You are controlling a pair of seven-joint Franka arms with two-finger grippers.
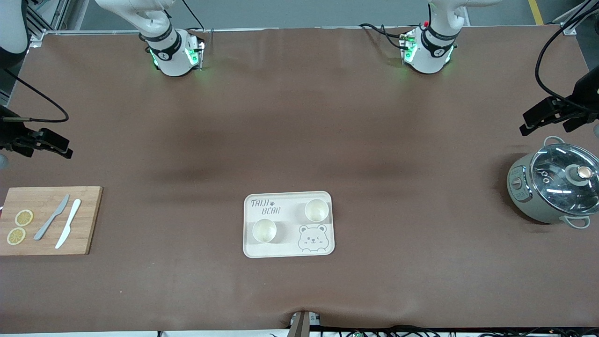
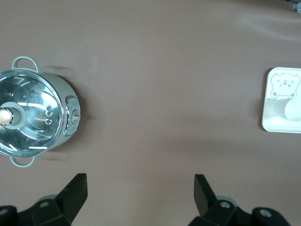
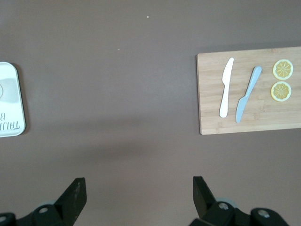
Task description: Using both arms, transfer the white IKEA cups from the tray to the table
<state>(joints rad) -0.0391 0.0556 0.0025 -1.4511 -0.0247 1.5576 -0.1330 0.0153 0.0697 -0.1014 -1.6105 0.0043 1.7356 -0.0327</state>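
Two small cream-white cups stand upright on the cream bear-printed tray (image 1: 288,247) in the middle of the table. One cup (image 1: 316,210) is toward the left arm's end. The other cup (image 1: 264,230) is nearer the front camera, toward the right arm's end. My left gripper (image 1: 545,114) hangs open and empty over the table's left-arm end, beside the pot; its wrist view (image 2: 140,188) shows the tray (image 2: 281,123) and one cup (image 2: 294,110) at the picture's edge. My right gripper (image 1: 47,142) hangs open and empty over the right-arm end, in its wrist view (image 3: 139,188) over bare cloth.
A grey-green pot with a glass lid (image 1: 554,185) stands at the left arm's end, also in the left wrist view (image 2: 33,113). A wooden cutting board (image 1: 86,220) with two knives and two lemon slices lies at the right arm's end, also in the right wrist view (image 3: 211,99).
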